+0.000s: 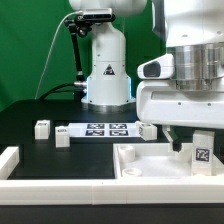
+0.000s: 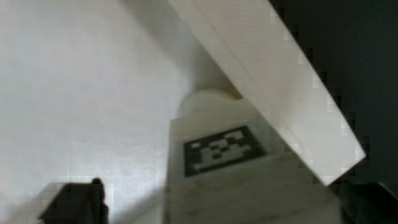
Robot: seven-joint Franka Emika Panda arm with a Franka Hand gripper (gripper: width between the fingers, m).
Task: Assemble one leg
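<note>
My gripper [image 1: 193, 143] hangs over the large white tray piece [image 1: 150, 165] at the exterior view's right. It is open around the leg [image 1: 203, 151], a small white block standing upright with its tag facing the camera. In the wrist view the leg [image 2: 226, 150] sits between the dark fingers [image 2: 75, 203], and it stands on the tray's floor [image 2: 89, 90], beside a raised rim [image 2: 267, 70]. The leg's lower end touches the tray.
Three more small white blocks stand on the black table [image 1: 42, 128], [image 1: 62, 135], [image 1: 146, 129]. The marker board [image 1: 105, 129] lies between them. The arm's white base [image 1: 105, 75] stands behind. A white rim [image 1: 12, 160] borders the table's front left.
</note>
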